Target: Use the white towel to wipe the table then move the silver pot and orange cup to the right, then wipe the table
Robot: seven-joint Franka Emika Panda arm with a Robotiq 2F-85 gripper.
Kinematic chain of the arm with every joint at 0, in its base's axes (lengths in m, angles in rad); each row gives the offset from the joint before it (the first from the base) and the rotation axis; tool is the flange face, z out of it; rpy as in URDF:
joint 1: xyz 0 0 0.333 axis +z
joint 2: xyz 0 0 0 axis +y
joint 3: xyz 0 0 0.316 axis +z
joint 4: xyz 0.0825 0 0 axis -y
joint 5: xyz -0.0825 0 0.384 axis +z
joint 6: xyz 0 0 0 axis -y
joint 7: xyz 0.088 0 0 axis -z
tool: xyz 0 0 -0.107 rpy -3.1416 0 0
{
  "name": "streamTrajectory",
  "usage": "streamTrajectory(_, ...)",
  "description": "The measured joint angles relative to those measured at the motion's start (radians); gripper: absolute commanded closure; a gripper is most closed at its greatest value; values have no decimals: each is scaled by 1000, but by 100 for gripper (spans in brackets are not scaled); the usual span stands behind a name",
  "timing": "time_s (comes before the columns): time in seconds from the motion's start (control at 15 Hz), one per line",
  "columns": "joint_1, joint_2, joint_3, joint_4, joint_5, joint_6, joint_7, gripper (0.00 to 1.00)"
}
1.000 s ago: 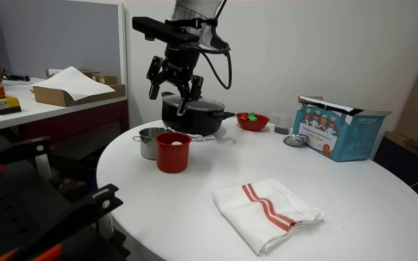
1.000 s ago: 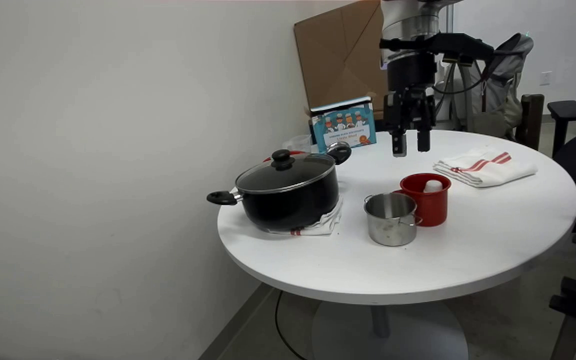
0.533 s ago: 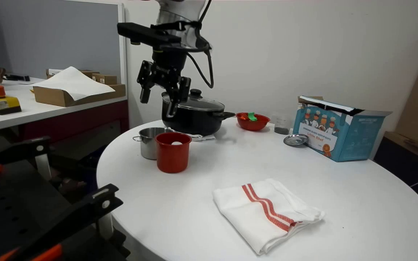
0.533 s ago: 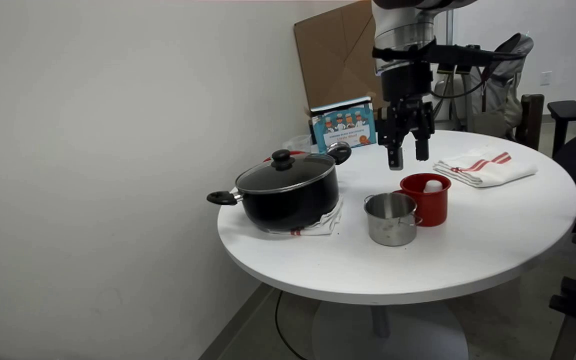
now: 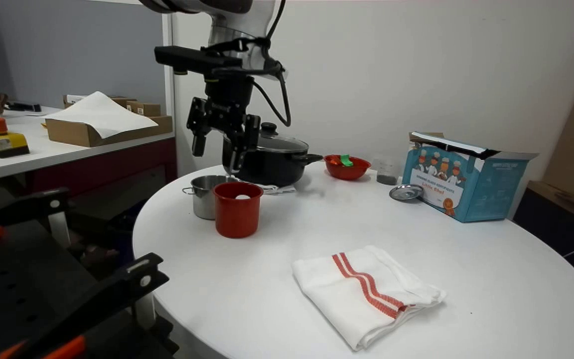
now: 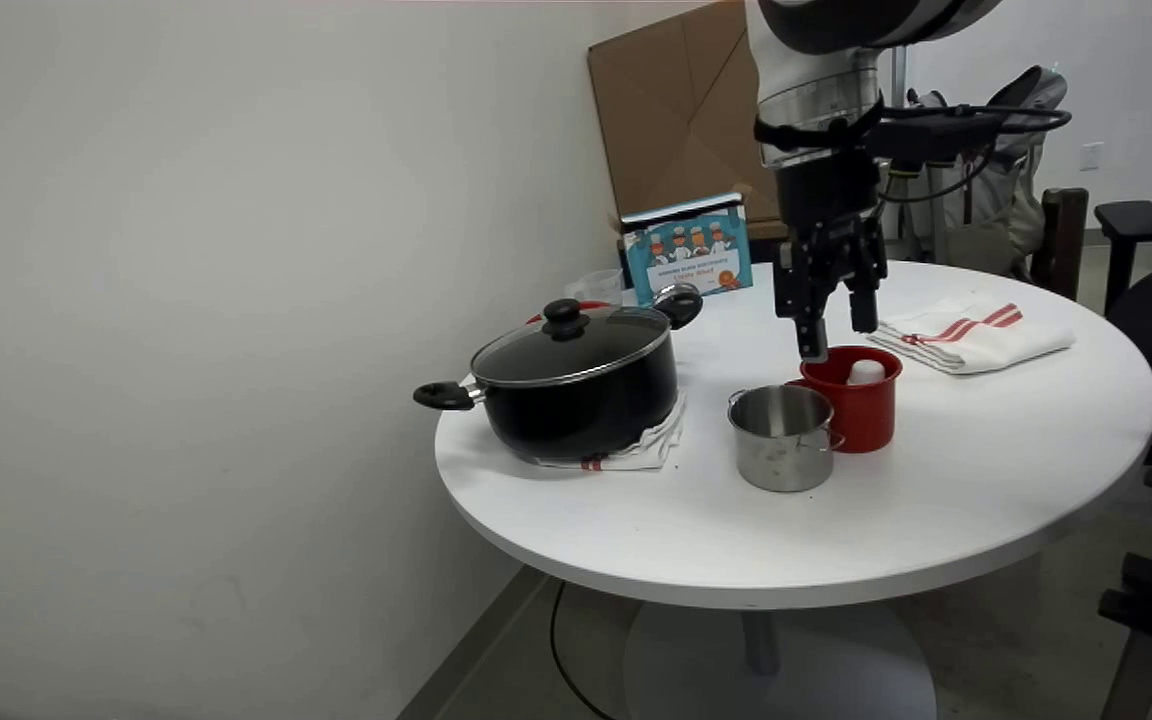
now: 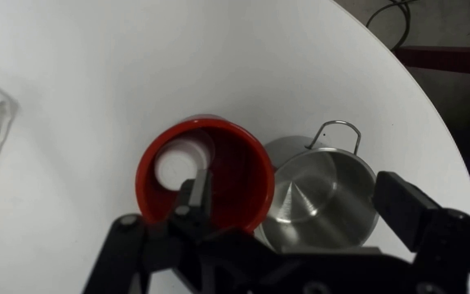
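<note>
In exterior view: pot (image 5: 204, 202) behind cup (image 5: 237, 214), towel (image 5: 361, 294) right, all on table (image 5: 217, 279).

blue box (image 5: 461, 180) | front text: "Little Chef" | other print: blurred

White arm (image 6: 788, 72), silvery band (image 6: 821, 100), black strap (image 6: 786, 137), looping cable (image 5: 285, 102), black jaws, grey screws (image 7: 128, 219).

It's a lab! In an exterior view, stop button (image 5: 2, 140) at nine o'clock, robot arm (image 5: 246, 22) just before twelve.
</note>
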Motion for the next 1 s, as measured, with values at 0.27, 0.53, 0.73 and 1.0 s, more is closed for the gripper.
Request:
streamTrajectory(0.27,10,36,-11,0,-37,52,12,0)
streamTrajectory(0.53,21,76,-27,0,-81,117,28,0)
streamTrajectory(0.73,30,104,-40,3,-98,153,42,0)
streamTrajectory(1.0,42,132,-46,12,-99,187,47,0)
